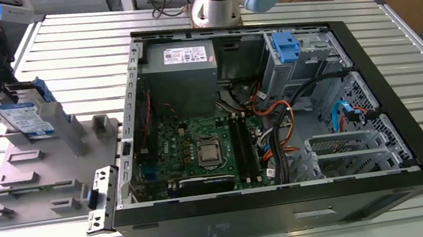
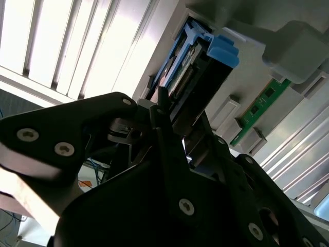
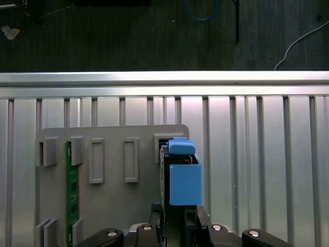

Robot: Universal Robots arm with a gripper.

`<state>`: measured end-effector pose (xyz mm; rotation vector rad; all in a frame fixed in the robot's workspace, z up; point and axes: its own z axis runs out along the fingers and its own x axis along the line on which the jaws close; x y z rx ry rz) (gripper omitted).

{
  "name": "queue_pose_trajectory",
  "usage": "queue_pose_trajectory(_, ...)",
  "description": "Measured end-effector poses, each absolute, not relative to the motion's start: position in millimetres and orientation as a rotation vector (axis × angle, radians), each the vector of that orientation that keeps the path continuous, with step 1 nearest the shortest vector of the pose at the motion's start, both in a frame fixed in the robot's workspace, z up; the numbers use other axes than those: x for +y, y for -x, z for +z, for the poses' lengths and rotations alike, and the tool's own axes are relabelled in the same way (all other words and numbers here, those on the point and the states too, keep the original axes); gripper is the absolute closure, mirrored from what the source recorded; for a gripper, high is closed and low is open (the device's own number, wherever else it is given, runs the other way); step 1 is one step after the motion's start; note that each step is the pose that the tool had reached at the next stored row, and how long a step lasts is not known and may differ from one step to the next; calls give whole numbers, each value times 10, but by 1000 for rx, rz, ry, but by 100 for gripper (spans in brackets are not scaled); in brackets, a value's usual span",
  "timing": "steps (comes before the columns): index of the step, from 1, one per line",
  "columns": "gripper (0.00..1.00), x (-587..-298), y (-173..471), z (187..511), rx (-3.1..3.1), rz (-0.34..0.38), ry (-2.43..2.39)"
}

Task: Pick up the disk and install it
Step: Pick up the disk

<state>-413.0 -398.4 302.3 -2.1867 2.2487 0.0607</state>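
The slatted metal bench carries everything, with dark floor and loose cables beyond its edge in the first wrist view and wooden furniture behind it in the exterior view. The largest thing on it is the open computer case, lying on its side with its boards and wiring exposed. A grey drive cage with a blue latch sits in its far corner. On the exterior view's left of the case, just beside it, lies a grey holder plate with raised slots. The arm's end effector hangs over that plate, well apart from the cage. The disk stands on end in one of the slots, its long axis near upright with a slight lean, so it runs straight away from the wrist and down to the plate. The end effector is drawn narrow about the disk's upper end, one jaw against each flat side, and by the look of it holds the disk, whose lower end rests in the slot. The disk's blue handle points away from the jaws. A green memory stick stands in another slot of the plate, well apart from the disk.
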Motion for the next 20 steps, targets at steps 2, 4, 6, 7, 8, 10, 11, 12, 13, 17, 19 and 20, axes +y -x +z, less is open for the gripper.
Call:
queue_pose_trajectory(2,65,-3985,4130,3023,2249,61,2187)
queue_pose_trajectory(4,65,-3988,4130,3023,2249,61,2187)
queue_pose_trajectory(6,65,-3988,4130,3023,2249,61,2187)
queue_pose_trajectory(7,65,-3988,4130,3023,2249,61,2187)
queue_pose_trajectory(8,65,-3989,4130,3023,2249,61,2187)
queue_pose_trajectory(10,65,-3989,4130,3023,2249,61,2187)
queue_pose_trajectory(11,65,-3989,4130,3023,2249,61,2187)
queue_pose_trajectory(12,65,-3989,4130,3024,2249,61,2187)
queue_pose_trajectory(13,65,-3990,4131,3030,2249,61,2187)
queue_pose_trajectory(17,65,-3989,4130,3077,2249,61,2187)
queue_pose_trajectory(19,65,-3989,4130,3092,2249,61,2187)
queue_pose_trajectory(20,65,-3989,4130,3091,2248,61,2186)
